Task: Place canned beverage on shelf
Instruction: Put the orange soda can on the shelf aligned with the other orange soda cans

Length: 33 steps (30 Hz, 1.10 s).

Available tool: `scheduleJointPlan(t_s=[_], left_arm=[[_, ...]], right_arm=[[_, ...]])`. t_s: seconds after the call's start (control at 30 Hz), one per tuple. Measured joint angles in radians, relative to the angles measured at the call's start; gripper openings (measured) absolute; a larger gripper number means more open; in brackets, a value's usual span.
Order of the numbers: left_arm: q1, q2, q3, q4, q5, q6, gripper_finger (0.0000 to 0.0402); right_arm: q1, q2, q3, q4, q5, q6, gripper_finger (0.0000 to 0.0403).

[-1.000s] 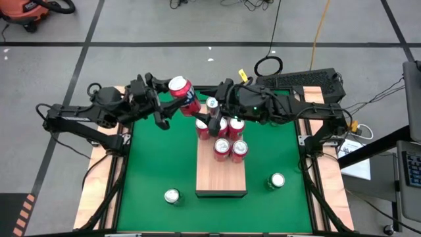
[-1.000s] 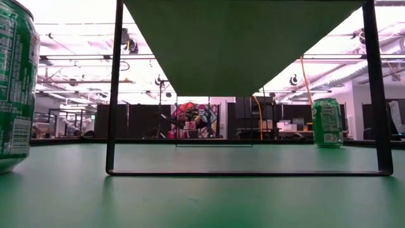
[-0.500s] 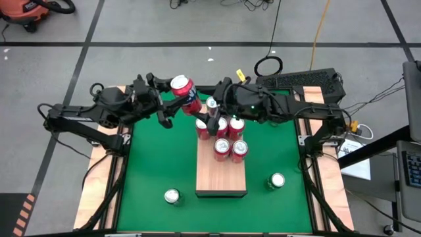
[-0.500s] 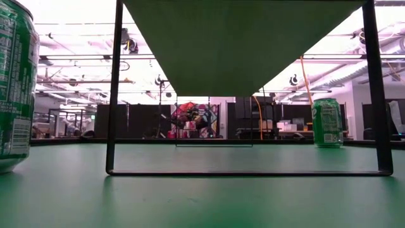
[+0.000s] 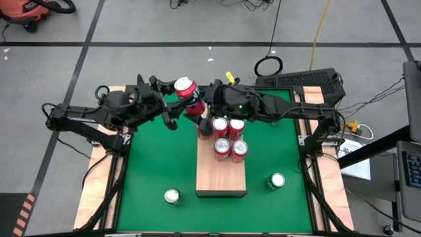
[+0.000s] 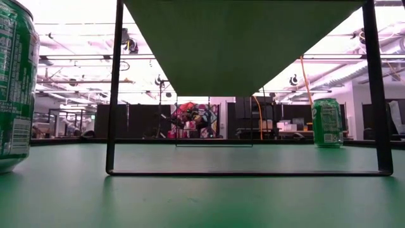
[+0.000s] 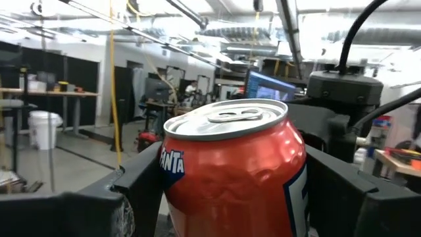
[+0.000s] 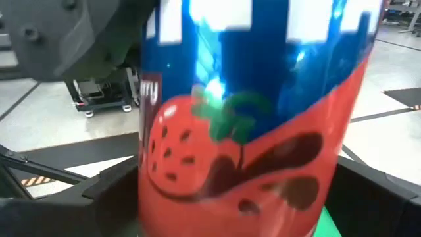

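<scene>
Gripping red strawberry soda can (image 5: pixel 187 94), left gripper (image 5: pixel 176 108) meets unclenched right gripper (image 5: pixel 205 113) at shelf's twelve o'clock; mistimed handover drops it.

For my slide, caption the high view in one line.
Left gripper holds a red Fanta can aloft beside the right gripper, above the wooden shelf carrying red cans.
</scene>
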Motion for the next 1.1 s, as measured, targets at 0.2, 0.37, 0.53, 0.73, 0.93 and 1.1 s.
scheduleJointPlan(t_s=[0.2,0.37,0.53,0.73,0.93,1.1], left_arm=[[-0.009,0.006,0.000,-0.014,-0.032,0.004,0.0279],[-0.009,0.010,0.000,-0.038,-0.049,0.002,0.0279],[-0.009,0.009,0.000,-0.043,-0.050,0.001,0.0279],[-0.019,0.009,0.000,-0.048,-0.058,-0.008,0.0320],[-0.023,0.002,0.022,-0.053,-0.067,-0.086,0.0373],[-0.029,-0.008,0.030,-0.058,-0.040,-0.090,0.0379]], right_arm=[[0.000,0.000,0.000,0.004,-0.001,-0.003,0.0374],[0.000,0.000,0.000,0.000,-0.001,-0.003,0.0332],[0.000,0.000,0.000,0.001,-0.002,0.008,0.0290],[0.000,-0.004,0.000,-0.002,-0.011,0.036,0.0306],[0.000,-0.015,0.000,0.005,-0.062,0.058,0.0300],[0.000,-0.023,0.000,0.023,-0.154,0.058,0.0292]])
